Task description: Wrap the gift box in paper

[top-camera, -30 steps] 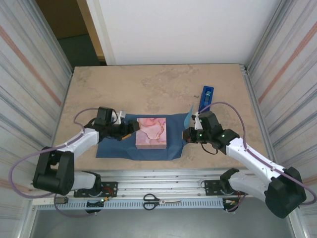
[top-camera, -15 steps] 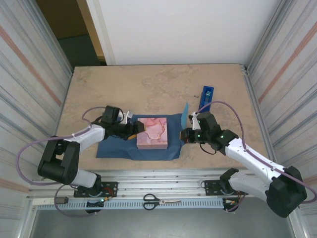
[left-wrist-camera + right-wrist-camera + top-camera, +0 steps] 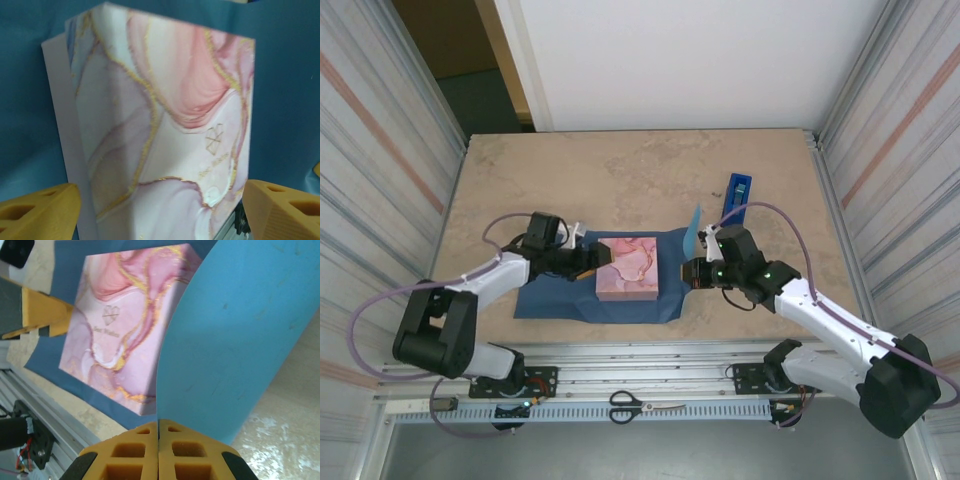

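Observation:
The pink-and-white marbled gift box (image 3: pixel 628 267) sits on the navy paper (image 3: pixel 555 295). My left gripper (image 3: pixel 592 262) is open at the box's left side. In the left wrist view the box (image 3: pixel 165 125) lies between the two yellow fingers (image 3: pixel 40 212); I cannot tell whether they touch it. My right gripper (image 3: pixel 692 272) is shut on the paper's right edge, which stands lifted beside the box with its sky-blue face (image 3: pixel 693 233) showing. In the right wrist view the paper (image 3: pixel 235 340) rises from my shut right gripper (image 3: pixel 158 440) next to the box (image 3: pixel 125 325).
A dark-blue tape dispenser (image 3: pixel 737 196) lies behind the right arm. Scissors (image 3: pixel 645 405) rest on the metal rail at the near edge. Corrugated walls close in both sides of the table (image 3: pixel 640 170).
My left gripper has moved right, up to the box, so its fingers now flank the left side. The right gripper has shifted slightly left with the paper edge, and the flap stands more upright.

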